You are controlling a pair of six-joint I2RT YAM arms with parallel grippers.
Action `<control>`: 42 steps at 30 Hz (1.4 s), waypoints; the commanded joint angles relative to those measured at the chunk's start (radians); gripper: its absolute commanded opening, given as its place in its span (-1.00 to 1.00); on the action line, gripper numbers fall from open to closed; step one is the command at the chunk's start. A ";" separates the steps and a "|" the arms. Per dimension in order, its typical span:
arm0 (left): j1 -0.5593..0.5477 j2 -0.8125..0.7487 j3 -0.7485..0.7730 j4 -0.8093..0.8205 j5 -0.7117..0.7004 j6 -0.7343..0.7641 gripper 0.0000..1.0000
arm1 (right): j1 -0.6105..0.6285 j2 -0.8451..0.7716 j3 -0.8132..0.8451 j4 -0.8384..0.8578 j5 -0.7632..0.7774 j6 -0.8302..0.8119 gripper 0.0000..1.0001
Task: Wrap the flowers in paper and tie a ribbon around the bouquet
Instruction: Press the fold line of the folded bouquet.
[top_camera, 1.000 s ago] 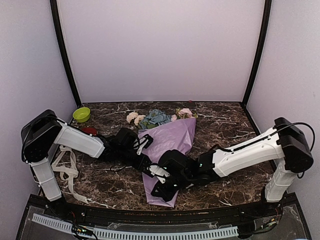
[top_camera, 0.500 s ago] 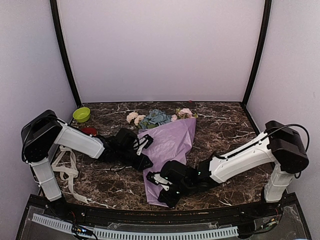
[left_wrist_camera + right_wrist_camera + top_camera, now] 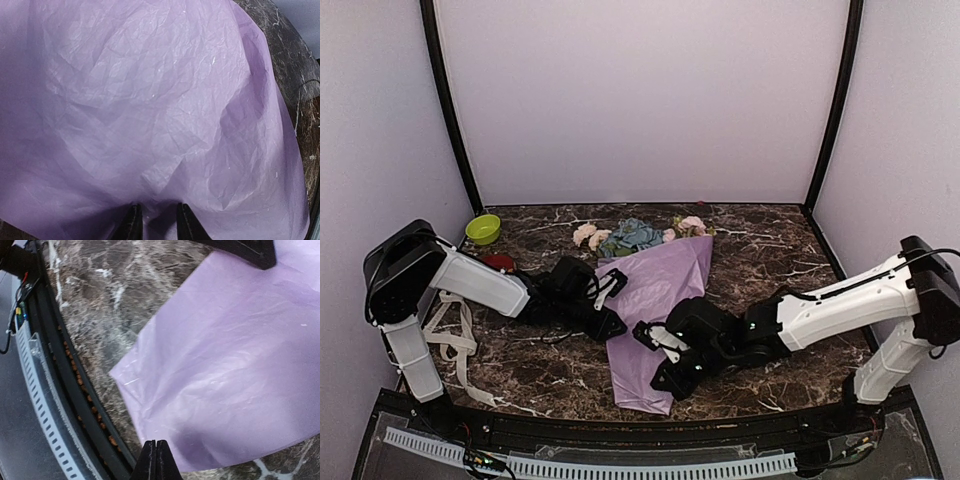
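At the near edge a white perforated strip runs along the black rail of the dark marble-patterned table. Just beyond it lies the narrow end of the cone-shaped bouquet of creased lilac-purple paper, which lies flat and slants up and to the right across the table's middle. The right gripper sits low on the right side of that narrow end, its jaws pressed fully together with nothing between them. Whether its tips touch the sheet cannot be told. A little farther in, the left gripper comes in from the cone's left edge, its jaws set narrowly apart and pinching a fold of the paper. Well apart to the left, the long flat cream-beige fabric ribbon lies in loose loops by the left arm's base. Beyond it a small red cup peeks out behind that arm. At the cone's wide end the flowers, pale pink, cream and dusty-blue heads with green leaves, spill onto the marble. A lime-green bowl stands in the far left corner.
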 commanded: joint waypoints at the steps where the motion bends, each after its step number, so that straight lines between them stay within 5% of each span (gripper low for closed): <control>1: 0.007 0.047 -0.037 -0.108 -0.016 0.014 -0.51 | -0.026 0.080 -0.038 0.032 0.018 0.035 -1.00; 9: 0.009 0.050 -0.045 -0.099 -0.013 0.020 -0.51 | 0.043 0.136 -0.064 -0.020 0.018 0.048 -1.00; 16: 0.009 0.061 -0.042 -0.092 -0.008 0.023 -0.51 | 0.014 -0.048 -0.109 -0.055 0.073 0.101 -1.00; 19: 0.010 0.066 -0.039 -0.095 -0.011 0.027 -0.51 | -0.108 -0.141 -0.169 0.028 0.077 0.202 -0.68; 23: 0.010 0.061 -0.045 -0.094 -0.007 0.025 -0.52 | -0.322 -0.216 -0.267 0.229 -0.009 0.320 -0.01; 26: 0.010 0.061 -0.052 -0.088 -0.008 0.022 -0.52 | -0.507 -0.185 -0.285 0.331 -0.088 0.361 0.14; 32: 0.012 0.061 -0.059 -0.088 -0.008 0.021 -0.52 | -0.627 -0.036 -0.125 0.328 -0.212 0.142 -0.62; 36: 0.012 0.055 -0.058 -0.102 -0.009 0.024 -0.53 | -0.619 0.075 -0.052 0.368 -0.471 0.066 -0.85; 42: 0.012 0.053 -0.047 -0.129 -0.018 0.045 -0.52 | -0.667 0.185 -0.005 0.244 -0.355 0.049 -0.96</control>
